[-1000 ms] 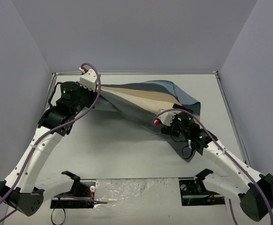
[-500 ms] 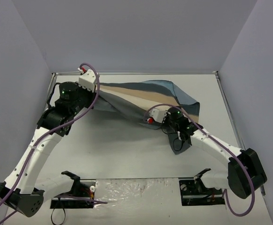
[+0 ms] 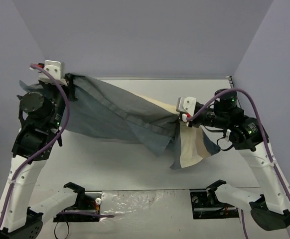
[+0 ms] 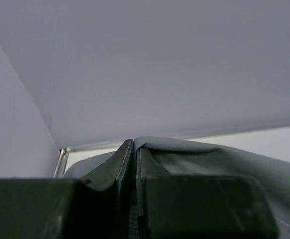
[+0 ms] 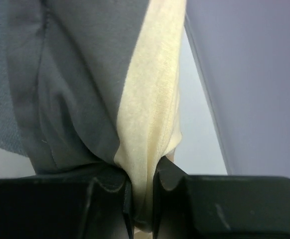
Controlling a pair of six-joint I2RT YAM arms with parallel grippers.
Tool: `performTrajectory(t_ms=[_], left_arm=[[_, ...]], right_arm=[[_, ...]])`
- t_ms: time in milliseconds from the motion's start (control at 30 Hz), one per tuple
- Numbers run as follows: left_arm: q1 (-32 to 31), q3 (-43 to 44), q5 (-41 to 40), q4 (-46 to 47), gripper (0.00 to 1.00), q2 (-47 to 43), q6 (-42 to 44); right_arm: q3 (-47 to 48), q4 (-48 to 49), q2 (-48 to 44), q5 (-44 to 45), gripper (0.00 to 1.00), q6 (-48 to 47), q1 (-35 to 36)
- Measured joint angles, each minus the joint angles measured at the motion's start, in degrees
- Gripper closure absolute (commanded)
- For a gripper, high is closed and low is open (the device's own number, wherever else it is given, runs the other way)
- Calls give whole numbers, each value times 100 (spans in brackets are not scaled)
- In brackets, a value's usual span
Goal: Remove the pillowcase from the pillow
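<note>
The pillowcase (image 3: 116, 112) hung stretched between both arms, blue-grey with a cream part drooping. The left gripper (image 4: 134, 150) and right gripper (image 5: 143, 175) were each clamped on its cloth.

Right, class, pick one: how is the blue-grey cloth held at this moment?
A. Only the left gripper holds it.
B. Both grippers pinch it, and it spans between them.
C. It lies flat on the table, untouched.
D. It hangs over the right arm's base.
B: the left gripper is shut on one end of the pillowcase and the right gripper is shut on another part, so the cloth spans between them above the table.
</note>
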Motion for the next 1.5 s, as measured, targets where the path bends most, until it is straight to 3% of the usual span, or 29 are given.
performTrajectory(t_ms=[133, 267, 400, 600, 700, 733, 800, 833, 867, 967, 1000, 1167, 1267, 1333, 1400, 1500], left_arm=[[0, 404, -271, 553, 98, 120, -68], [0, 501, -533, 920, 98, 407, -37], [-4, 186, -560, 1384, 98, 1329, -136], [24, -39, -468, 2312, 98, 3600, -638], [7, -2, -293, 2559, 98, 4555, -981], [-13, 125, -225, 2597, 97, 4809, -1088], [-70, 535, -131, 2562, 71, 5176, -1228], [-92, 765, -81, 2500, 57, 5287, -1263], [-114, 960, -48, 2428, 37, 5331, -1298], [-153, 1255, 22, 2055, 11, 5163, -1283], [-157, 1294, 74, 1912, 9, 5029, -1246], [-138, 1316, 625, 981, 9, 3919, -1196], [-131, 1189, 1152, 566, 9, 3016, -1484], [-227, 793, 1460, 400, 9, 2332, -1733], [-516, 151, 1628, 308, 9, 1797, -1952], [-1270, -859, 1665, 22, 9, 1309, -2135]], right_arm=[[522, -136, 459, -1209, 100, 525, -48], [-424, 885, 883, -1683, 100, 1392, -238], [-1646, 2205, 1864, -1729, 96, 2376, -619], [-1888, 3086, 3423, -1241, 93, 3300, -1438], [-1888, 3073, 3574, -780, 84, 3499, -1749], [-1888, 3095, 3576, -662, 72, 3552, -1847], [-1832, 3156, 3567, -409, 54, 3604, -2061], [-1786, 3195, 3554, -291, 50, 3595, -2188], [-1735, 3224, 3504, -192, 46, 3534, -2302], [-1635, 3154, 3128, 28, 32, 3279, -2546], [-1587, 3064, 2916, 68, 26, 3161, -2588], [-621, 2065, 1834, -664, 23, 1917, -2588], [-240, 1486, 1377, -992, 23, 1322, -2031], [-538, 1279, 1097, -914, 23, 1163, -1119], [-1067, 1167, 922, -710, 11, 1217, -319], [-1893, 1102, 828, -146, 13, 1687, 66]])
